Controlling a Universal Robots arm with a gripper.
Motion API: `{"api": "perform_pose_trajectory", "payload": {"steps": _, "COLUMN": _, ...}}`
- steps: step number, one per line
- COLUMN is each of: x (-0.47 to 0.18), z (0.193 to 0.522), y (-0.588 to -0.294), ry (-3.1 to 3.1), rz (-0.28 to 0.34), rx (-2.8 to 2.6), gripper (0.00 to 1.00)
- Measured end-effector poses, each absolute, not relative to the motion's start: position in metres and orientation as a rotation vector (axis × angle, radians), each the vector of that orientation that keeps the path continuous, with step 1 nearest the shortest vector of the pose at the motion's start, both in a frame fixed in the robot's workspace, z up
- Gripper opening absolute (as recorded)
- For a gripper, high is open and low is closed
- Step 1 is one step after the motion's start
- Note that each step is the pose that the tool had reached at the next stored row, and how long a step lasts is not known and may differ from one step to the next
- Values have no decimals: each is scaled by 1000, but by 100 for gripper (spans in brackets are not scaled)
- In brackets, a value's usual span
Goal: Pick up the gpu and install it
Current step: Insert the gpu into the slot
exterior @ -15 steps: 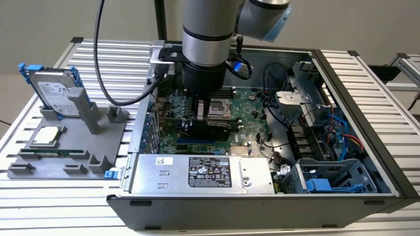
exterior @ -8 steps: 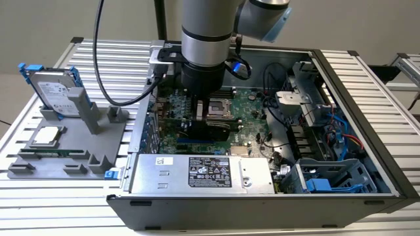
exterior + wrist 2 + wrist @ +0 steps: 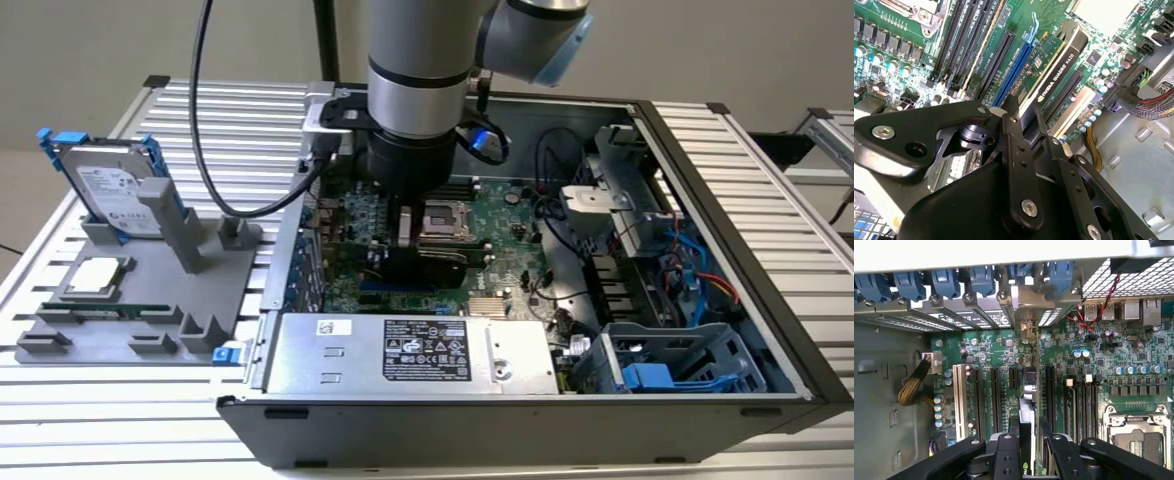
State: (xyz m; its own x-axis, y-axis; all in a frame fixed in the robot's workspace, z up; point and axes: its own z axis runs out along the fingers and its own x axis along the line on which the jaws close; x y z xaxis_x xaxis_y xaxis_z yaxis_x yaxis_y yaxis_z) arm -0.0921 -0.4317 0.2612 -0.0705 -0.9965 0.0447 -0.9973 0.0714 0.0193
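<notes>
The gpu (image 3: 1056, 70) stands on edge over the green motherboard (image 3: 514, 215) inside the open computer case (image 3: 727, 190). Its black face shows in the second wrist view, running alongside the blue slot (image 3: 1015, 67). In the first wrist view the gpu (image 3: 1027, 402) is edge-on among the black expansion slots (image 3: 995, 400), pointing toward the rear bracket openings (image 3: 1024, 305). My gripper (image 3: 1029, 424) is shut on the card's top edge, one black finger (image 3: 1046, 432) on each side. The exterior view shows the gripper (image 3: 424, 262) low inside the case with the gpu (image 3: 430, 272) under it. Whether the card is seated in a slot I cannot tell.
On the exterior view's left, a grey fixture (image 3: 200, 300) holds a silver hard drive with blue rails (image 3: 114, 185), a square chip (image 3: 91, 278) and a memory stick (image 3: 107, 308). The power supply (image 3: 400, 355), a blue drive cage (image 3: 667, 365) and cables (image 3: 694, 260) crowd the case.
</notes>
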Motion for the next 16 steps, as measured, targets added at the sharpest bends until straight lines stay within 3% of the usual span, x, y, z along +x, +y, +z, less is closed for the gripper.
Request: {"api": "perform_pose_trajectory", "payload": {"steps": 16, "x": -93, "z": 261, "y": -430, "ry": -2265, "rz": 26, "rx": 2109, "gripper": 0}}
